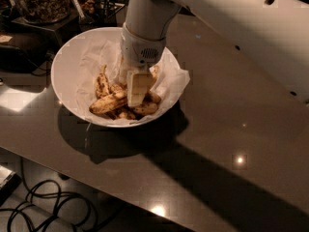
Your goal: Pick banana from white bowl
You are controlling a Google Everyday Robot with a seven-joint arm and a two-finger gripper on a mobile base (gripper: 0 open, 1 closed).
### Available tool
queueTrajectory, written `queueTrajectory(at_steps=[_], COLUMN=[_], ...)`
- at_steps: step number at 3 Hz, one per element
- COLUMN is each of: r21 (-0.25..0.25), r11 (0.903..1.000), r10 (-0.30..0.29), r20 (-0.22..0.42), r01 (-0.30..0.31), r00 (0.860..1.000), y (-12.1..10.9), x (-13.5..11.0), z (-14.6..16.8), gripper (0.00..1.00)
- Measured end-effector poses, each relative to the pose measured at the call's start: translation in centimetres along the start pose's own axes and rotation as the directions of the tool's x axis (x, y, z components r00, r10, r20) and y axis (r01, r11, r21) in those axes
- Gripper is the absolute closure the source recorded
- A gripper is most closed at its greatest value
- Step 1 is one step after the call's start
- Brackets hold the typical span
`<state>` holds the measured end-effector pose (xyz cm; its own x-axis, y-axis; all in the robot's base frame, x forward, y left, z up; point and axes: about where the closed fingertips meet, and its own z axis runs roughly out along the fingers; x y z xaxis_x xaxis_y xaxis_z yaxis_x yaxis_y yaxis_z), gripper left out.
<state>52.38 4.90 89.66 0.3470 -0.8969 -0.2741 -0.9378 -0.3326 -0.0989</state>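
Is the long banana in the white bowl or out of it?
In. The banana lies among other bananas inside the white bowl, where the gripper reaches down.

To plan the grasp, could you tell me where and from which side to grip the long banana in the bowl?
Probably its middle, from above: the banana lies nearly flat across the pile in the bowl, sides exposed. The claw sits low in the bowl beside it.

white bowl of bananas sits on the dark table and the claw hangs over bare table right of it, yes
No. The camera view shows the claw down inside the white bowl among the bananas, not beside it. The bowl does sit on the dark table.
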Motion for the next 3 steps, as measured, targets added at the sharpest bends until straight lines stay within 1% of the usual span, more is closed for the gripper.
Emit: queueTrajectory(at_steps=[1, 2, 3], r21=[-0.020, -0.031, -0.031], r11=[0.9998, 0.9995, 0.9995], r10=[0.001, -0.005, -0.005], r20=[-0.003, -0.016, -0.016], r01=[-0.001, 0.004, 0.004], r00=[1.000, 1.000, 1.000], y=[0.32, 0.66, 0.63], x=[0.19, 0.41, 0.33], z=[1.03, 1.69, 1.41], gripper=[0.44, 0.63, 0.84])
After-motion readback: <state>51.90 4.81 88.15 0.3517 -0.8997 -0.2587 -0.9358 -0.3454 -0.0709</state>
